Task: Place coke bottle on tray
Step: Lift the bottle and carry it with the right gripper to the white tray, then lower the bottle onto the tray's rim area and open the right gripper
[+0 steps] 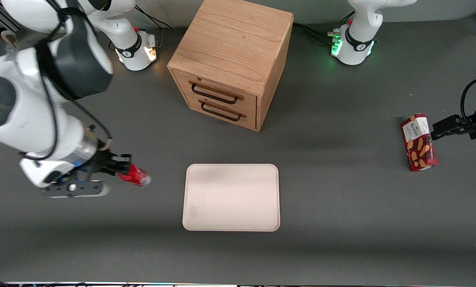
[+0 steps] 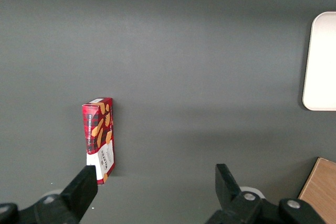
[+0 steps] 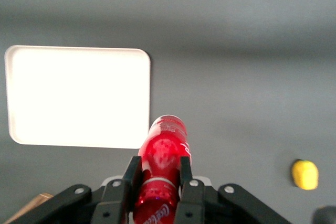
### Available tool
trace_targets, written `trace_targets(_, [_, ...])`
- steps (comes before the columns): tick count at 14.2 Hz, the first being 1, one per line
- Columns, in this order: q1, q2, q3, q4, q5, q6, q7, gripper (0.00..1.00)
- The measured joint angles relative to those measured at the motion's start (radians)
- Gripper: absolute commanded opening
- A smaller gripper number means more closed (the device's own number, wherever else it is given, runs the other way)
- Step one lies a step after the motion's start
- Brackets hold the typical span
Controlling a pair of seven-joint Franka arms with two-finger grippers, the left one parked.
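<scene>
My gripper (image 3: 157, 174): fingers clamped on the bottle (image 3: 164, 150), held above the table, beside the tray (image 1: 232, 197), toward my working end.

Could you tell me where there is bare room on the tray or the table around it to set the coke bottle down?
The whole tray is bare inside its rim. The gripper, shut on the coke bottle, is beside it toward the working arm's end. Bare table separates the tray from the drawer cabinet and from the biscuit box. A yellow lump lies apart.

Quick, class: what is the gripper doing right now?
Gripper: shut on the coke bottle, held beside the tray, not yet over it.
</scene>
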Motion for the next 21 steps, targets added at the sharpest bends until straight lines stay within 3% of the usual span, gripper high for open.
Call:
trace_targets(11, [0.007, 0.244, 0.063, -0.019, -0.012, 0.373, 0.020, 0.00])
trace_targets(21, [0.006, 0.330, 0.063, -0.037, -0.025, 0.448, 0.045, 0.00])
